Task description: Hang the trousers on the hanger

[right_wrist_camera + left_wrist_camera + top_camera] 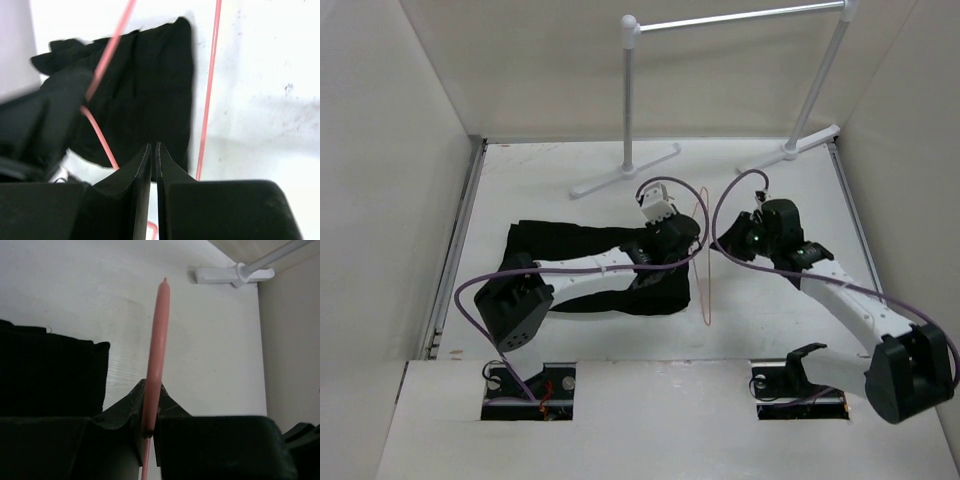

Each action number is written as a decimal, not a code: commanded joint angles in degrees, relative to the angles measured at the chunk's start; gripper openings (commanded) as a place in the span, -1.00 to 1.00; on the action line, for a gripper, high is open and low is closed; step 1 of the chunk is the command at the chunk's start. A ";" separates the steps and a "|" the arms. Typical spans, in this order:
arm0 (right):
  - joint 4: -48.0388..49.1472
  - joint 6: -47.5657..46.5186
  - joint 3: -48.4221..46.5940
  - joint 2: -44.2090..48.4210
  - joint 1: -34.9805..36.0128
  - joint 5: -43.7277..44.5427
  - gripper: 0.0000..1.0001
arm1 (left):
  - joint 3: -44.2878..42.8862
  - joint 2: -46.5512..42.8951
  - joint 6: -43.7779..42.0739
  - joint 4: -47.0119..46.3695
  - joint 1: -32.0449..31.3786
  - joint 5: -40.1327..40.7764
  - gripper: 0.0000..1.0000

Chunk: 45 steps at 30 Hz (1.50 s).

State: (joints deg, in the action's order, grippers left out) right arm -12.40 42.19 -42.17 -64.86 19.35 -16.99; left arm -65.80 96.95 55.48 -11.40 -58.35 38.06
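Note:
The black trousers (570, 262) lie flat on the white table left of centre, with my left arm stretched over them. My left gripper (688, 240) is shut on the thin pink-red hanger (706, 290), which stands edge-on just right of the trousers. In the left wrist view the hanger wire (159, 330) is pinched between the jaws, and the trousers (45, 375) lie to its left. My right gripper (720, 243) is close to the hanger's right side, shut and empty. In the right wrist view (154, 150) it faces the trousers (150, 85), with hanger wires (209, 100) crossing in front.
A white-and-grey garment rail (630, 100) stands at the back of the table; one foot (235, 275) shows in the left wrist view. Pale walls close in the left, right and back sides. The arm bases sit at the near edge.

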 commanded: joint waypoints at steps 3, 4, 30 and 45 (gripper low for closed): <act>9.93 -0.80 -4.06 -7.46 1.87 1.61 -0.69 | 7.60 -3.52 6.74 -10.39 -0.23 1.84 -1.00; 10.73 -0.62 -4.23 -9.21 2.30 1.70 -0.66 | 8.75 -3.61 7.18 -11.01 -0.32 1.75 -1.00; 21.89 2.19 -1.95 -31.11 11.62 6.19 -0.16 | 20.45 -2.11 8.94 -16.73 1.26 2.01 -1.00; 13.55 2.28 1.29 -11.62 1.00 3.90 -0.81 | 35.11 -21.95 2.10 -8.56 14.17 -1.58 -1.00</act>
State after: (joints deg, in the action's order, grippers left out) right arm 3.42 46.04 -42.59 -80.71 22.94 -13.32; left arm -33.76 80.55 62.11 -24.23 -47.46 36.95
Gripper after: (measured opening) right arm 0.105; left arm 0.050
